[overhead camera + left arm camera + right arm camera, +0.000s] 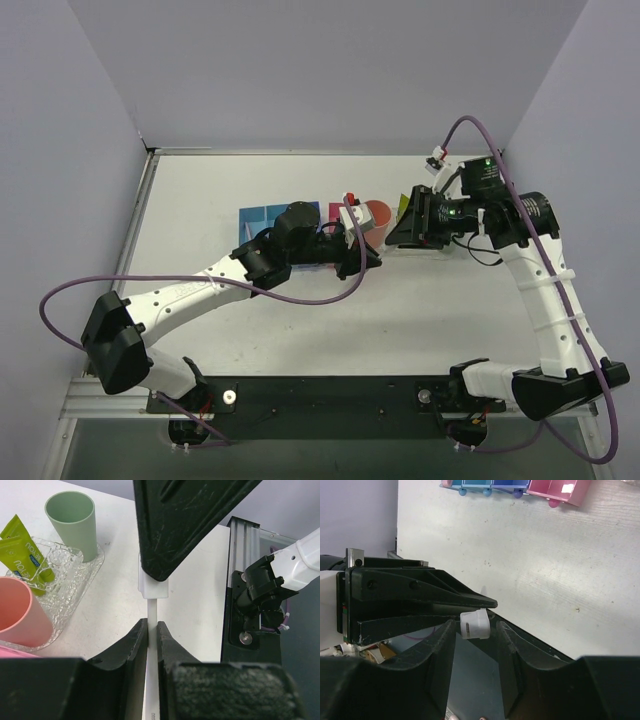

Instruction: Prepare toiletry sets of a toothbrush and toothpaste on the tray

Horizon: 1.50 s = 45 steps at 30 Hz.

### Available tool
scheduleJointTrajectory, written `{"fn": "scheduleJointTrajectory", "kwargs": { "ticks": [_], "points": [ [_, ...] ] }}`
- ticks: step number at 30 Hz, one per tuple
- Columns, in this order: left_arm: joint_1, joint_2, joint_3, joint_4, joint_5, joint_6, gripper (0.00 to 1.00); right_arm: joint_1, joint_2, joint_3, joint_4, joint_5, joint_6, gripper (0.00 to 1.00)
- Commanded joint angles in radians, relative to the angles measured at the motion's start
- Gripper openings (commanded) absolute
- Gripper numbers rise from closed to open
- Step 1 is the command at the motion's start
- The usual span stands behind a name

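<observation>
My left gripper (pixel 151 625) is shut on the thin white toothbrush (pixel 152 655), whose white capped end (pixel 152 587) points away from it. My right gripper (pixel 476 630) is open, its jaws on either side of that capped end (pixel 475 624) without touching it. One right finger (pixel 185 520) hangs over the cap. The two grippers meet above mid-table, left (pixel 365 258) and right (pixel 402 235). The clear bumpy tray (pixel 82 575) holds two lime-yellow toothpaste tubes (pixel 22 550), a green cup (pixel 72 522) and a pink cup (pixel 17 612).
Blue compartment bins (pixel 262 220) lie behind the left arm and also show at the top of the right wrist view (pixel 485 484), next to a pink box (pixel 555 490). The black base rail (pixel 250 630) runs along the table's near edge.
</observation>
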Motion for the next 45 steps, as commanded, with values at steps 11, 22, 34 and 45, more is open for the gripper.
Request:
{"fn": "scheduleJointTrajectory", "kwargs": {
  "ticks": [11,22,34,45],
  "points": [
    [-0.007,-0.02,0.016,0.045,0.006,-0.013,0.0,0.016,0.028,0.007,0.014,-0.042,-0.014,0.03],
    [0.083,-0.069,0.014,0.077,-0.131,-0.159,0.61,-0.005,-0.093,-0.051,0.123,0.276,0.041,0.0],
    [0.419,-0.156,-0.013,-0.012,-0.16,-0.233,0.68,-0.148,-0.361,-0.456,0.536,0.687,0.114,0.0],
    [0.49,-0.144,0.007,-0.024,-0.132,-0.197,0.69,-0.212,-0.354,-0.559,0.722,0.738,0.103,0.0]
  ]
}}
